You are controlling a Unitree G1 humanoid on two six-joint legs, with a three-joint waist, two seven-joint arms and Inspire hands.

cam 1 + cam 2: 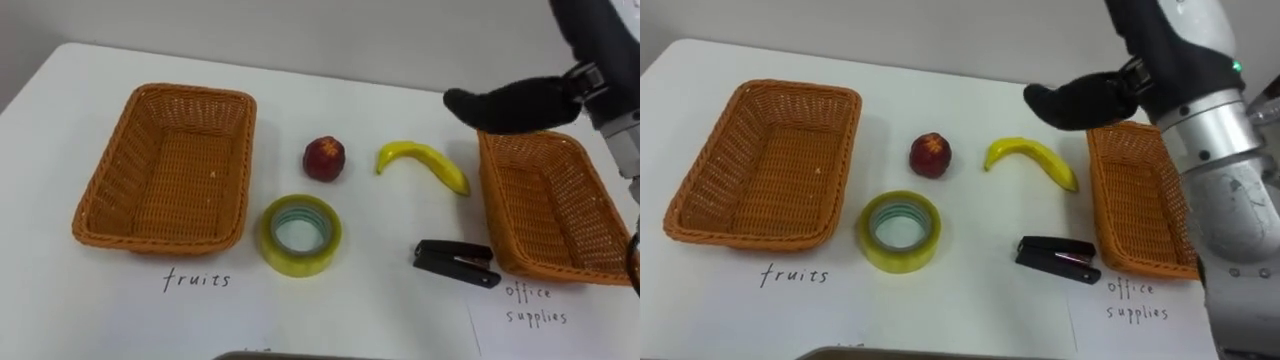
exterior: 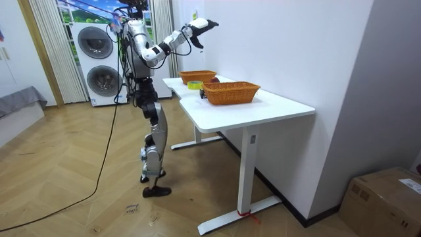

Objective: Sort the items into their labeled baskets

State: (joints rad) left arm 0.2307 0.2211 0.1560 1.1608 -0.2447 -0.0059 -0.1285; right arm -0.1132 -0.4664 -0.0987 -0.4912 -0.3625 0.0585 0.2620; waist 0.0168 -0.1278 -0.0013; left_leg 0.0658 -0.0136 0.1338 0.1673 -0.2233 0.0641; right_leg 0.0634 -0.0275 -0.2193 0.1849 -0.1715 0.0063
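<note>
The robot stands upright at the long side of a white table (image 1: 90, 300), its right arm raised over it. The right hand (image 1: 505, 104) hangs in the air above the far left corner of the right basket (image 1: 490, 195), dark thumb spread from the fingers and pointing toward the middle of the table, with nothing in them. In the room view the hand (image 2: 201, 25) sits well above the tabletop, so it touches none of the things below. The banana (image 1: 425, 162) is the nearest item to it, lying on the table just below and to the left of the thumb, its thicker end close beside the right basket's left wall. Further left is a red apple (image 1: 324, 158), resting about midway between the two baskets. In front of the apple lies a roll of yellow tape (image 1: 300, 262), flat on its side and close to the near right corner of the left basket (image 1: 190, 92). A black stapler (image 1: 455, 263) lies closed on the table at the near left corner of the right basket, just beside its wall. Both baskets hold nothing, and a handwritten label (image 1: 197, 280) is marked on the table in front of each.
</note>
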